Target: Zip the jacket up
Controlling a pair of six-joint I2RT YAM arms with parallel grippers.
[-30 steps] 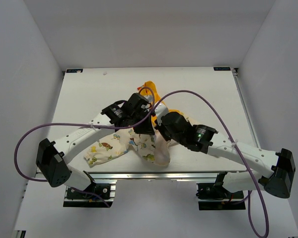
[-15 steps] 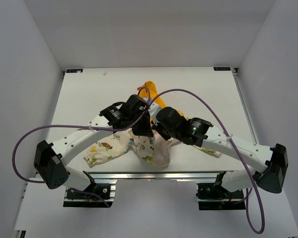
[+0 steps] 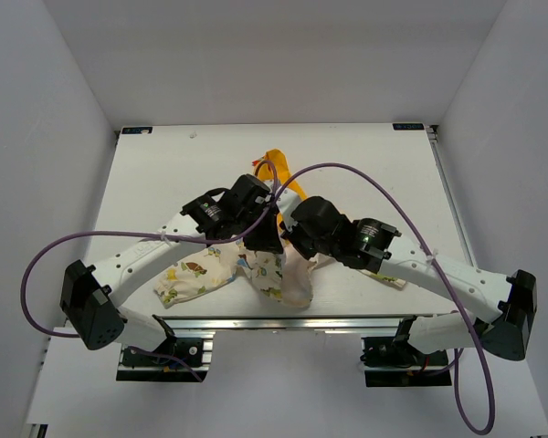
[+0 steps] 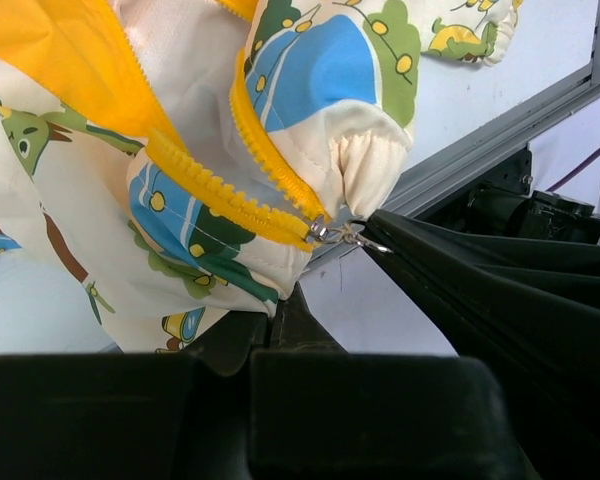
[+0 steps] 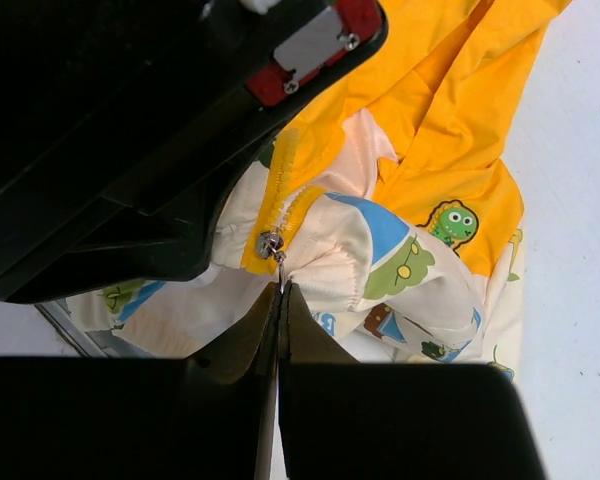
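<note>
2 grippers pinched at the zip's foot

Your left gripper [image 4: 280,318] is clamped on the hem of the jacket [image 3: 276,272] beside the zipper's bottom end, which anchors the cloth. Your right gripper [image 5: 280,298] is closed on the zipper pull [image 5: 271,246], placed to draw it upward. The jacket lies bunched by the near edge of the table [image 3: 164,173].

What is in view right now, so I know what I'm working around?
jacket: one, cream with cartoon prints and a yellow-orange upper part, bunched mid-table between the arms.
zipper: one, yellow-orange, its two rows meeting at the jacket's bottom hem.
zipper pull: one, silver, at that hem.
table: one, white, under the jacket.
cables: two, purple, looping from the arms.
left gripper: one, black, shut on the jacket's hem.
right gripper: one, black, shut on the zipper pull.
</note>
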